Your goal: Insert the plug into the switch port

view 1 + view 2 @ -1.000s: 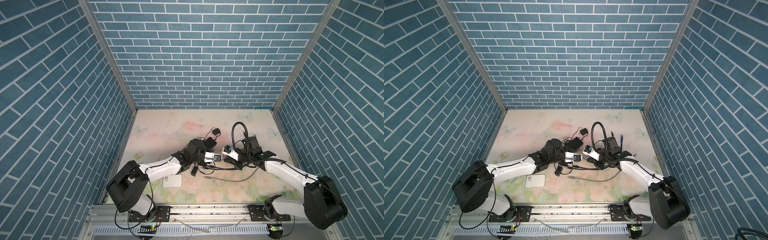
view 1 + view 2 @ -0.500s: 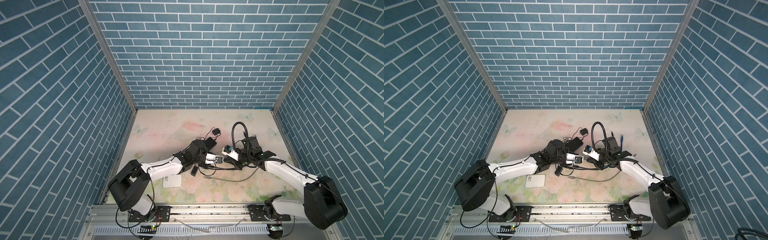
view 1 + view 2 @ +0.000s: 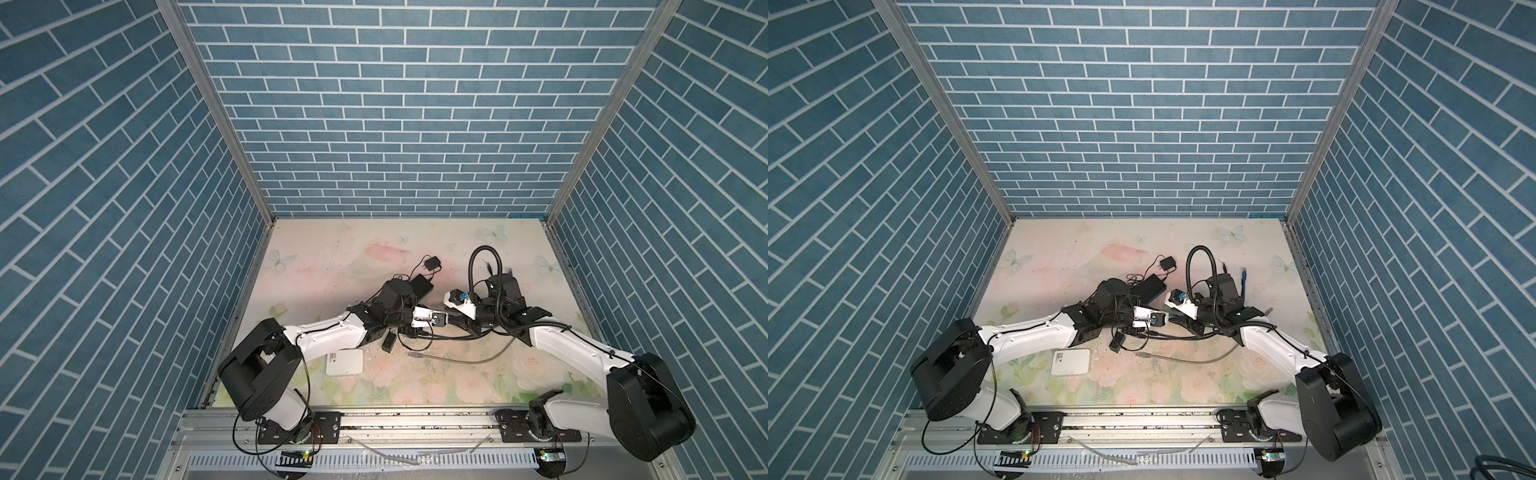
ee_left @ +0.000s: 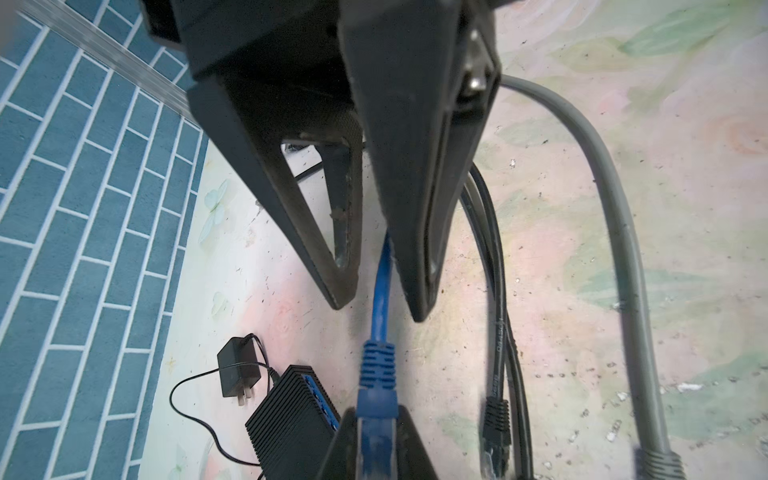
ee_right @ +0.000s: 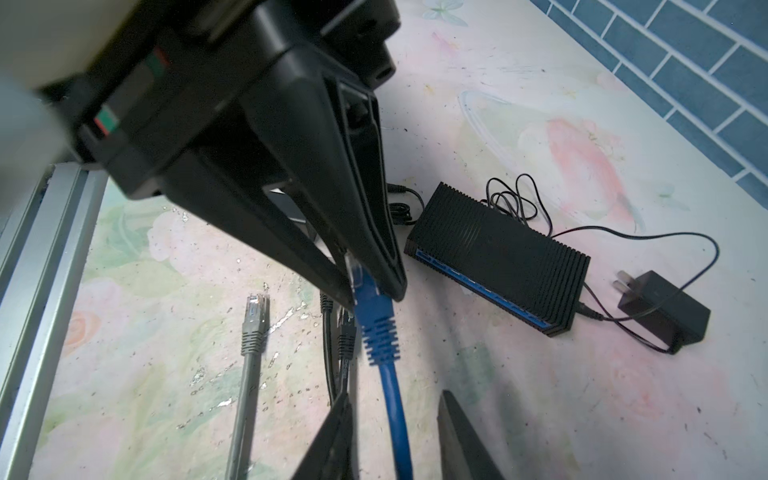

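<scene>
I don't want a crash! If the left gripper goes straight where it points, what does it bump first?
Probably the right gripper, open and facing it along the blue cable; depth is unclear.

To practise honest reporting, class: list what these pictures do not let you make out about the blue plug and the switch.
Tip of the blue plug: right wrist view, mostly hidden inside the left pincer.
Port face of the switch: left wrist view, partly behind the left pincer; ports too small to count.
The blue plug in both top views: too small to make out.
</scene>
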`<action>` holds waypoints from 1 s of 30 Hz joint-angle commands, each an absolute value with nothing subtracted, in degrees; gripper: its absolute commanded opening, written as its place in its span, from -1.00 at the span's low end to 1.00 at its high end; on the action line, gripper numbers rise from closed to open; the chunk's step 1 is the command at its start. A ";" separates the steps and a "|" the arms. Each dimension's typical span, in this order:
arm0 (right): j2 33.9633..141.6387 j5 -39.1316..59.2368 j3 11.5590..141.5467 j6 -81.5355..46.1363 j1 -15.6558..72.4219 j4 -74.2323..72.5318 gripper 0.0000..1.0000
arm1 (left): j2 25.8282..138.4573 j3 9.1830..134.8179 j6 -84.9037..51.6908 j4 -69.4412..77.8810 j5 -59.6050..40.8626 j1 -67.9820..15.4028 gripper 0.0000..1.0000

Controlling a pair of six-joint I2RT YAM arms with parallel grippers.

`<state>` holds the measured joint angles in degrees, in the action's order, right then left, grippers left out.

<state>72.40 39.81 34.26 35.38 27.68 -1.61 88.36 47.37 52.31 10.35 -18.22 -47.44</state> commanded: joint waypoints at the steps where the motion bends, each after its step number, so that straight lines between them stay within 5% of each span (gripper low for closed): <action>1: 71.98 41.97 32.07 35.79 28.63 -8.21 -0.29 | 89.12 49.11 50.97 10.20 -19.78 -47.72 -0.68; 15: 70.26 38.86 26.07 35.95 29.70 -21.24 -0.34 | 89.89 51.40 49.90 6.56 -21.97 -47.72 -0.68; 23: 69.43 39.35 25.31 35.88 29.71 -22.19 -0.56 | 89.99 51.86 49.35 6.48 -22.05 -47.72 -0.68; 30: 68.86 39.98 25.36 35.57 29.71 -22.43 -0.44 | 90.78 52.91 49.15 4.95 -22.42 -47.77 -0.68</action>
